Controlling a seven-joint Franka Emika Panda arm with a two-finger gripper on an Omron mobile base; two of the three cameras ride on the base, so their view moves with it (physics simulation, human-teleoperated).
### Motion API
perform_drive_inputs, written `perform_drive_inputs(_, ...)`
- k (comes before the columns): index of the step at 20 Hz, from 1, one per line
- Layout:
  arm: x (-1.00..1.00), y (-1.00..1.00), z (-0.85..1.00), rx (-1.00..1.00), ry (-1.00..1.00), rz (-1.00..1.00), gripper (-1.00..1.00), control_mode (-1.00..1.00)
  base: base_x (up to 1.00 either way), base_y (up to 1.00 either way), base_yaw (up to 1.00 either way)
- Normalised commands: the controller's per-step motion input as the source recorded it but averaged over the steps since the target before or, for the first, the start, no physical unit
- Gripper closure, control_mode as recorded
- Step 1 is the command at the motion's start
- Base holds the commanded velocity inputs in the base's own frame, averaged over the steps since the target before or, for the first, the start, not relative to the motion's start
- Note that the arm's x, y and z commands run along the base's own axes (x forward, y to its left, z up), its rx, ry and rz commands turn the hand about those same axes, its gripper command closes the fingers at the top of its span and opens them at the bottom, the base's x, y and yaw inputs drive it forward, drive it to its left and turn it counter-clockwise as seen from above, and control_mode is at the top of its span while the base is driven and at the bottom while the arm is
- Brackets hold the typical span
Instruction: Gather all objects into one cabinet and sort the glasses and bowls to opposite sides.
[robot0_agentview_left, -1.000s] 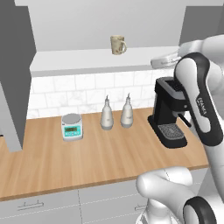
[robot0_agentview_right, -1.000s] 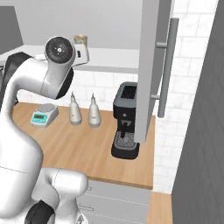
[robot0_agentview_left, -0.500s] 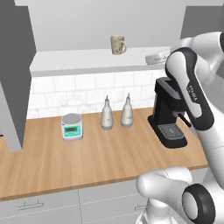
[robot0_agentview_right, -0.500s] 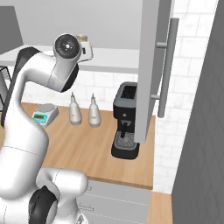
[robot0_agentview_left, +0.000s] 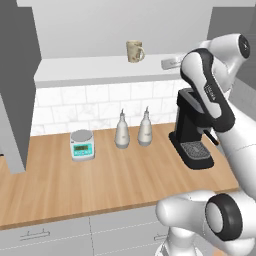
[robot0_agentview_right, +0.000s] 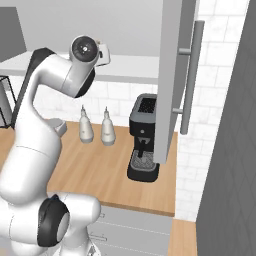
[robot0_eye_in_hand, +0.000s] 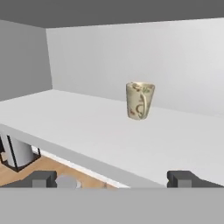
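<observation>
A cream-beige mottled tumbler (robot0_agentview_left: 134, 51) with a handle stands upright on the white shelf floor (robot0_agentview_left: 85, 67) of the open cabinet. In the hand view the tumbler (robot0_eye_in_hand: 140, 100) is ahead, out in the middle of the shelf (robot0_eye_in_hand: 78, 127). My gripper (robot0_agentview_left: 170, 63) hovers in front of the shelf's middle, level with the front edge and clear of the tumbler. Its two fingertips (robot0_eye_in_hand: 43, 178) sit wide apart at the bottom of the hand view, so the gripper (robot0_eye_in_hand: 113, 179) is open with nothing between them. The cabinet's grey door (robot0_agentview_right: 172, 75) with its silver bar handle (robot0_agentview_right: 192, 75) hangs open on the right.
On the wooden counter (robot0_agentview_left: 100, 180) below stand a black coffee machine (robot0_agentview_left: 192, 130), two grey-white bottles (robot0_agentview_left: 122, 131) (robot0_agentview_left: 145, 127) and a small kitchen scale (robot0_agentview_left: 82, 145). Another grey door (robot0_agentview_left: 20, 100) hangs open at the left. My arm's wrist (robot0_agentview_right: 82, 50) rises in front of the shelf.
The arm has folded higher and the hand has crept a little forward toward the shelf and the tumbler. The tumbler has not moved.
</observation>
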Motion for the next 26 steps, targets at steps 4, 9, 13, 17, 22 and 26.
perform_drive_inputs(4, 0.51, 0.01, 0.00, 0.00, 0.00, 0.00, -1.00, -1.00, 0.00, 0.00, 0.00)
perform_drive_inputs(9, 0.47, 0.00, 0.00, 0.00, 0.00, 0.00, -1.00, -1.00, 0.00, 0.00, 0.00)
perform_drive_inputs(13, 0.58, 0.00, 0.00, 0.00, 0.00, 0.00, -1.00, -1.00, 0.00, 0.00, 0.00)
perform_drive_inputs(17, 0.61, 0.00, 0.00, 0.00, 0.00, 0.00, -1.00, -1.00, 0.00, 0.00, 0.00)
perform_drive_inputs(22, 0.53, 0.01, 0.00, 0.00, 0.00, 0.00, -1.00, -1.00, 0.00, 0.00, 0.00)
perform_drive_inputs(26, 0.41, 0.05, -0.01, 0.00, 0.00, 0.00, -1.00, -1.00, 0.00, 0.00, 0.00)
